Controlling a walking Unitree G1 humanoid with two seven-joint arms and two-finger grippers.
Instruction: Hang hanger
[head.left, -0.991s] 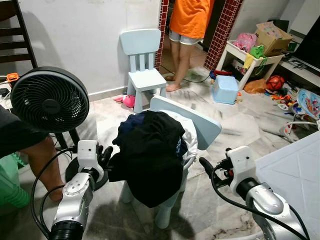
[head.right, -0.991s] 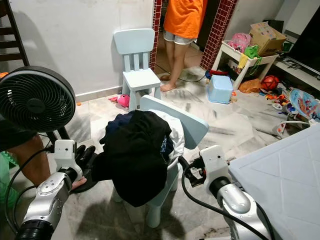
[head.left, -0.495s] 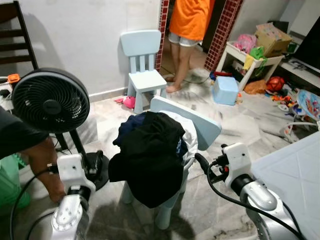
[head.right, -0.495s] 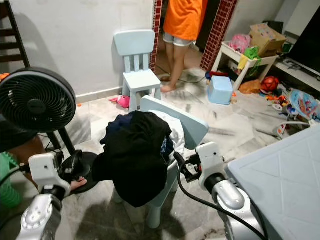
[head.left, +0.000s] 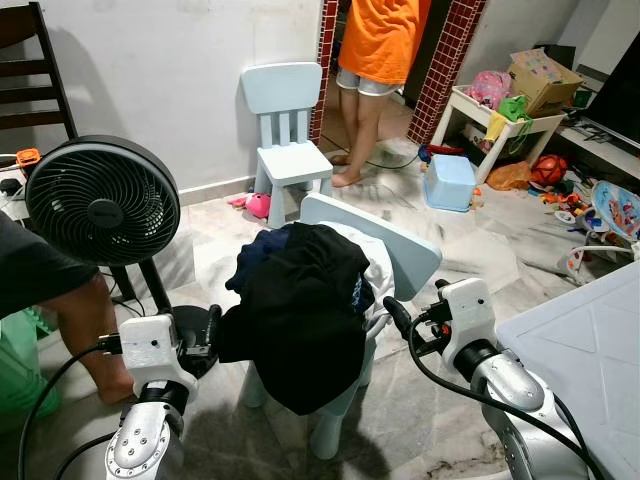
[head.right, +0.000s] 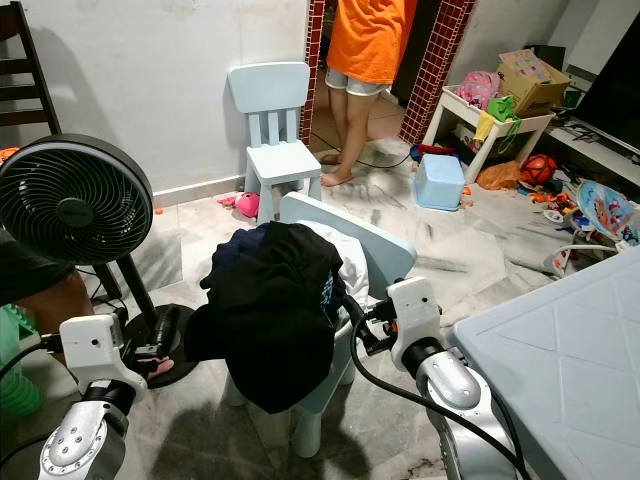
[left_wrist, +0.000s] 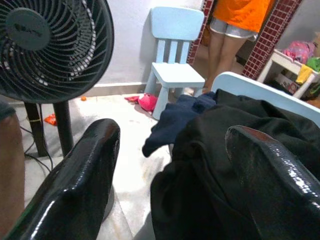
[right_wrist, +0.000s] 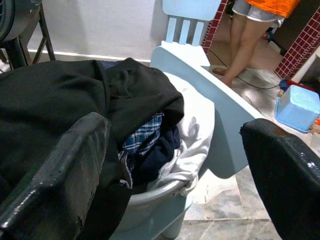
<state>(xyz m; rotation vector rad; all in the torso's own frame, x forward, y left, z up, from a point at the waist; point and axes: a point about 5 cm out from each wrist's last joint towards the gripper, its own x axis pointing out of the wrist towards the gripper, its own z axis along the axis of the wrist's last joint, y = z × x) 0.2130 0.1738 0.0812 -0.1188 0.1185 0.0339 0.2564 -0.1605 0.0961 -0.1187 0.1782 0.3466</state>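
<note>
A heap of clothes (head.left: 300, 310), mostly black with white and plaid pieces, lies on a small light-blue chair (head.left: 405, 250) right before me. My left gripper (head.left: 207, 335) is at the heap's left side, open, and in its wrist view the black fingers (left_wrist: 95, 165) stand wide apart with black fabric (left_wrist: 210, 185) ahead of them. My right gripper (head.left: 392, 314) is at the heap's right side by the chair's seat edge. It is open too, its fingers (right_wrist: 75, 165) spread around the view of plaid and white cloth (right_wrist: 190, 130).
A black standing fan (head.left: 100, 200) is at my left, with a person's leg (head.left: 85, 330) beside it. A second small chair (head.left: 290, 130) stands by the wall and a person in an orange shirt (head.left: 375, 50) in the doorway. A white panel (head.left: 590, 340) lies at right; toys behind.
My left arm has pulled back and higher from the heap's left edge. My right gripper has moved forward and left, closer to the clothes and the seat edge.
</note>
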